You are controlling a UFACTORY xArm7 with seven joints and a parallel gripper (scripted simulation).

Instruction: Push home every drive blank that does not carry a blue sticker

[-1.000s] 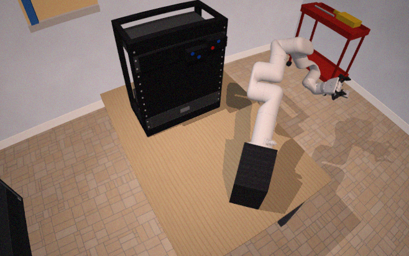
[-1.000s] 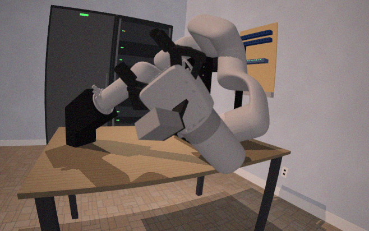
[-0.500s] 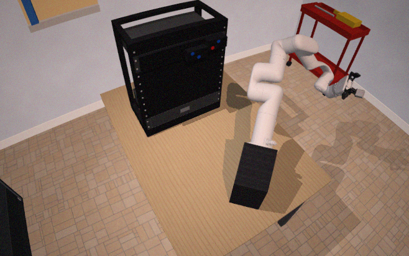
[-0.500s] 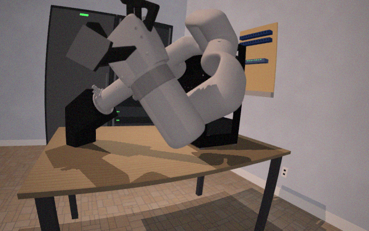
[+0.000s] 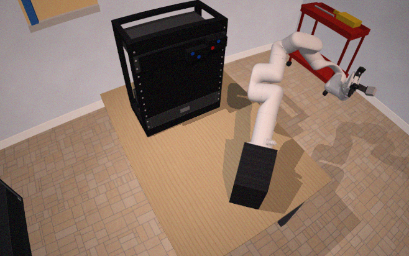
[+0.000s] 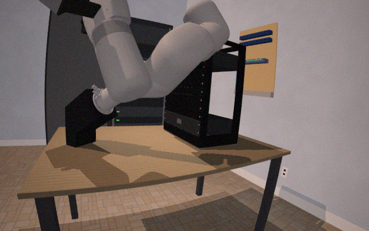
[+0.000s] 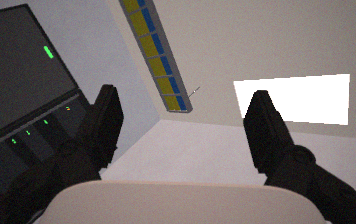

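You see the black open-frame rack (image 5: 119,46) on the tan wooden table (image 5: 174,174), one red sticker (image 5: 212,48) among blue ones at its upper front. The black two-finger gripper (image 5: 357,81) hangs wide open and empty, well apart from it, beside the red metal cart (image 5: 337,26) above the parquet floor (image 5: 68,186).
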